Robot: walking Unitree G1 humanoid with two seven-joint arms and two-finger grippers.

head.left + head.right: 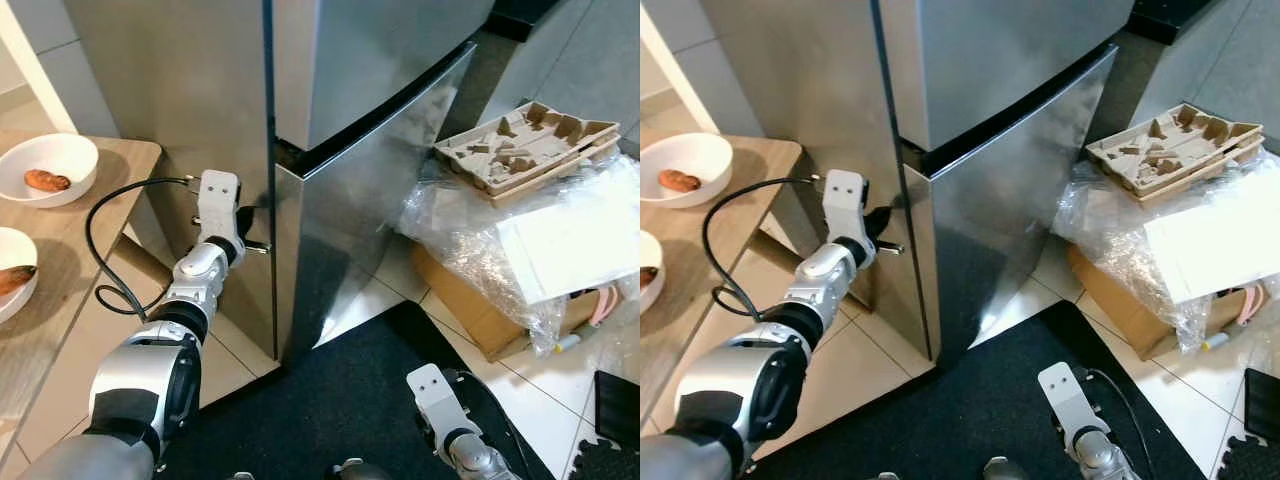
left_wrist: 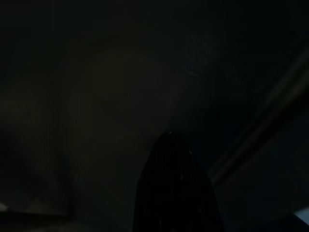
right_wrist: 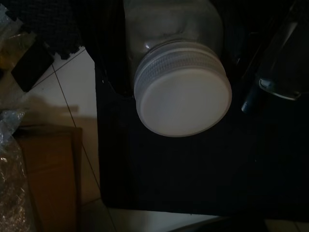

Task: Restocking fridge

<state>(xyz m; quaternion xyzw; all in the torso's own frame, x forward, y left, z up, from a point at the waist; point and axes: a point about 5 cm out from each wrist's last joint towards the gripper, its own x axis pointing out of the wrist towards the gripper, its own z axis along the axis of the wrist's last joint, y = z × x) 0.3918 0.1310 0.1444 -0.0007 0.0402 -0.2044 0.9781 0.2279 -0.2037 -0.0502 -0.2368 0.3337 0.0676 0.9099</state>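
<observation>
Fridge (image 1: 380,110) stands at twelve o'clock, both doors shut. Left gripper (image 1: 252,228) is at the left edge of the lower door (image 1: 370,200), fingers pressed into the seam at nine o'clock of that door; whether they are clamped or spread cannot be told.

Right gripper (image 3: 178,104) hangs low at five o'clock over the black mat (image 1: 330,400), closed around a jar (image 3: 181,92) with a white screw lid (image 3: 183,104).

Judgement: the jar looks like clear glass or hard plastic, rigid, smooth, likely slippery and breakable if dropped. Best hold is around the body just below the lid. The door looks heavy and stiff; pull at its edge.

Bowls (image 1: 48,165) hold sweet potatoes (image 1: 46,181) at ten o'clock.
</observation>
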